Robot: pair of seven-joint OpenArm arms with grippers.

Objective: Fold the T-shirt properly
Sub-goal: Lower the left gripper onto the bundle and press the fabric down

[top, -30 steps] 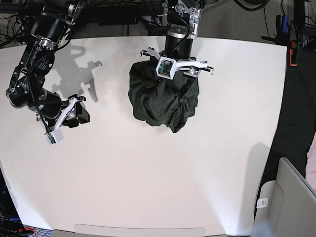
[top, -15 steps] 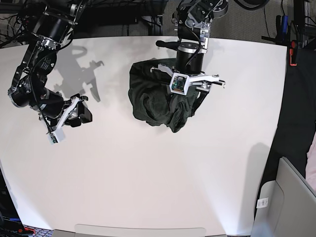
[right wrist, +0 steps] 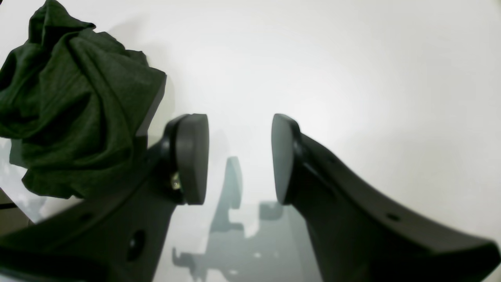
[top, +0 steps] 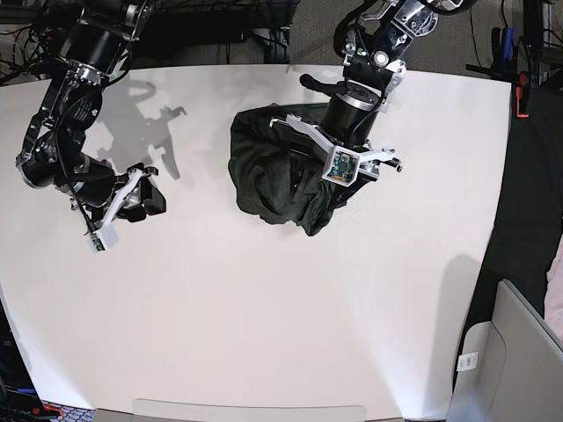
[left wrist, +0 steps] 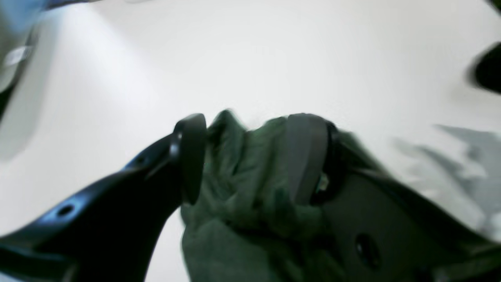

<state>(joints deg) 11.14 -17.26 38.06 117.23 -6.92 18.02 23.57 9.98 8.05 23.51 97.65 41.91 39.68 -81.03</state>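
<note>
The large dark olive-green knit T-shirt (top: 286, 180) lies as a crumpled heap on the far middle part of the white table (top: 264, 325); it is not spread out at all. Compared with one second ago, the left gripper (left wrist: 246, 158) has moved from the far side of the heap to above its right part, and the wrist has turned. The heap itself has almost the same outline as before, so nothing has been lifted or pulled yet. In the left wrist view the two pads (left wrist: 191, 156) stand wide apart, with bunched fabric between them; the picture is blurred, so I cannot tell whether they already press the cloth or only stand around it. The right gripper (right wrist: 238, 156) stays raised over bare table, well apart from the shirt, its jaws parted and holding nothing. I judge that folding has not started: the arm is still searching for a place to take the cloth and open the heap.
</note>
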